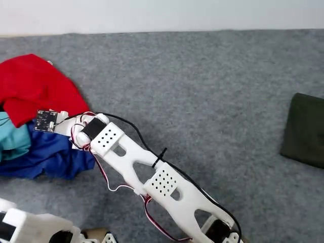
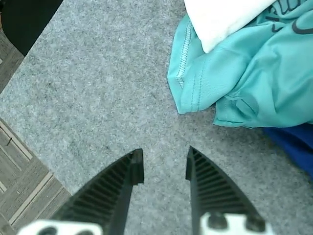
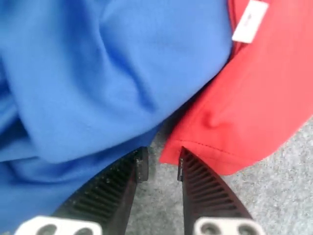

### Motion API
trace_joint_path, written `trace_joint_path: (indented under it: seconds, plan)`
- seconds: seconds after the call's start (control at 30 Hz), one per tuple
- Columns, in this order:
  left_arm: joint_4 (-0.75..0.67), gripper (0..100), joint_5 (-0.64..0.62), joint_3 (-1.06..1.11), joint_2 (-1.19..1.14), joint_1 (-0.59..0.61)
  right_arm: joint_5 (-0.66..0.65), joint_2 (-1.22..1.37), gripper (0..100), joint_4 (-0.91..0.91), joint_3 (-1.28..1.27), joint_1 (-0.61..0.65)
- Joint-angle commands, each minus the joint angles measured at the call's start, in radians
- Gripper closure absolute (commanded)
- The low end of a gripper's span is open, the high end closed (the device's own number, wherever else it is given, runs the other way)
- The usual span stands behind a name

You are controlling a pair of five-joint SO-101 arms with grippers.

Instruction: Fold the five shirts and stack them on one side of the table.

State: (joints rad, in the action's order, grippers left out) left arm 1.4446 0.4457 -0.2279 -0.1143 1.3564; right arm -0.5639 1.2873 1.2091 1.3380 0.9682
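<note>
1. The right pincer (image 3: 161, 161) has its jaws a little apart and grips nothing. It hangs just over the spot where the red shirt (image 3: 259, 93) meets the blue shirt (image 3: 98, 73). The step looks to be pulling one shirt off the heap, so close on the red hem alone, clear of the blue fold beside it.
2. The left pincer (image 2: 165, 159), also parted and empty, sits over bare grey counter (image 1: 202, 76). The teal shirt (image 2: 244, 68) is just ahead, with a white shirt (image 2: 220, 19) lying on it. It would serve best by taking a second corner once the red one is free.
3. The heap lies at one side of the counter with the shirts overlapping. A slow lift should keep the others from dragging along.
4. Farthest off, at the opposite edge, a dark green shirt (image 1: 305, 130) lies folded flat and probably marks the stacking side. The open middle gives room to spread the next shirt.
</note>
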Motion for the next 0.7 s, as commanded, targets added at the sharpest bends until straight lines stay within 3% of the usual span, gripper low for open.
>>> trace_joint_path:
  seconds: [0.0, 0.13, 0.23, 0.67]
  plan:
    - [0.002, 85, 0.006, -0.004, 0.051, 0.005, -0.009, -0.024, 88.8, -0.008, 0.008, -0.018]
    - [0.002, 85, 0.006, -0.004, 0.051, 0.005, -0.015, -0.024, 91.9, -0.005, 0.006, -0.021]
    - [0.002, 85, 0.006, -0.004, 0.051, 0.005, -0.106, -0.024, 99.1, 0.01, 0.006, -0.021]
    - [0.002, 85, 0.006, -0.004, 0.049, -0.003, -0.14, -0.035, 98.7, 0.088, 0.018, -0.085]
